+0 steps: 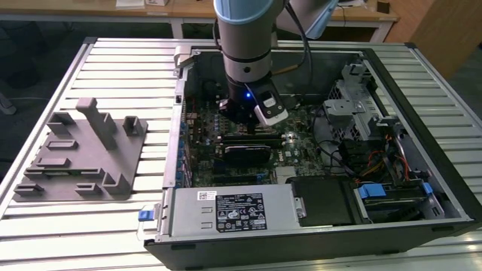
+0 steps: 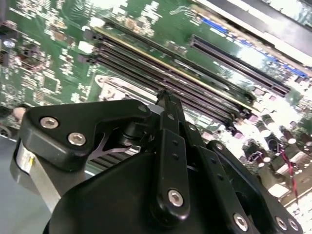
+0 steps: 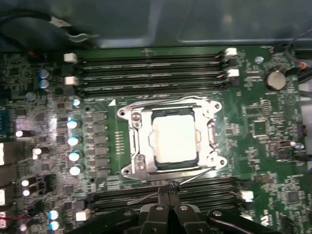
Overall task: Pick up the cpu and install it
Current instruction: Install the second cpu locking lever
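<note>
CPU, the pale silvery square chip [image 3: 174, 137], sits in its metal-framed socket [image 3: 132, 146] just beyond my clenched, empty claw [image 3: 169, 187]; I'd verify it lies flush.

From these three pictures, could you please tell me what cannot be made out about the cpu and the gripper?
- Exterior view: the socket area is hidden behind the arm and wrist.
- First wrist view: the cpu lies within the socket frame, but whether it is fully seated or latched is unclear; glare washes out its top.
- Both wrist views: the gripper body is cut off by the edge.
</note>
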Controlling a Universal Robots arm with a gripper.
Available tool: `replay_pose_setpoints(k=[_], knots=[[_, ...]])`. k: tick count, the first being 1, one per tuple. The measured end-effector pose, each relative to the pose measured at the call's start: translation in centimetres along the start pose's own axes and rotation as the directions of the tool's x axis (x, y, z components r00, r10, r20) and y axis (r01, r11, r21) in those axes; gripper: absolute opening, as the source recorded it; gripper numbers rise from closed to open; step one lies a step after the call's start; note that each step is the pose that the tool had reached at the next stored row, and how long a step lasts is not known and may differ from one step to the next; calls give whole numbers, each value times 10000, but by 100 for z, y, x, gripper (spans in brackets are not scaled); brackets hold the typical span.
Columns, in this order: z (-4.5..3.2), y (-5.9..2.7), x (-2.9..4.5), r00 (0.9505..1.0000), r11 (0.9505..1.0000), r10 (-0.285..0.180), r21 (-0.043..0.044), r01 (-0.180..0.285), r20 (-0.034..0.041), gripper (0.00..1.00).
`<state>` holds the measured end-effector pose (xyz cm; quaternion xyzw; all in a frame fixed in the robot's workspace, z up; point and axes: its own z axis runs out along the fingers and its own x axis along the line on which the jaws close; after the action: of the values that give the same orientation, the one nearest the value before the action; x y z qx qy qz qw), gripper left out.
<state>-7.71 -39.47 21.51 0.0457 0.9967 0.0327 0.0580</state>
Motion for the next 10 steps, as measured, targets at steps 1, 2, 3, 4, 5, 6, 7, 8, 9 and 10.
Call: replay_pose_setpoints(k=[1,2,3,4,5,6,7,8,9,10], knots=[[4,-3,22,10000,10000,-11,-2,11,0,11],[8,-7,43,10000,10000,-22,-4,22,0,11],[11,-10,63,10000,10000,-31,-5,31,-1,11],[14,-12,81,10000,10000,-39,-7,39,-1,11],[19,-14,91,10000,10000,-49,-9,49,-2,11],[25,-15,99,10000,10000,-58,-9,58,-4,11],[33,-17,102,10000,10000,-69,-11,69,-10,11],[42,-20,106,10000,10000,-78,-16,78,-18,11],[51,-24,109,10000,10000,-85,-27,85,-26,11],[60,-28,113,10000,9999,-92,-43,92,-33,11]])
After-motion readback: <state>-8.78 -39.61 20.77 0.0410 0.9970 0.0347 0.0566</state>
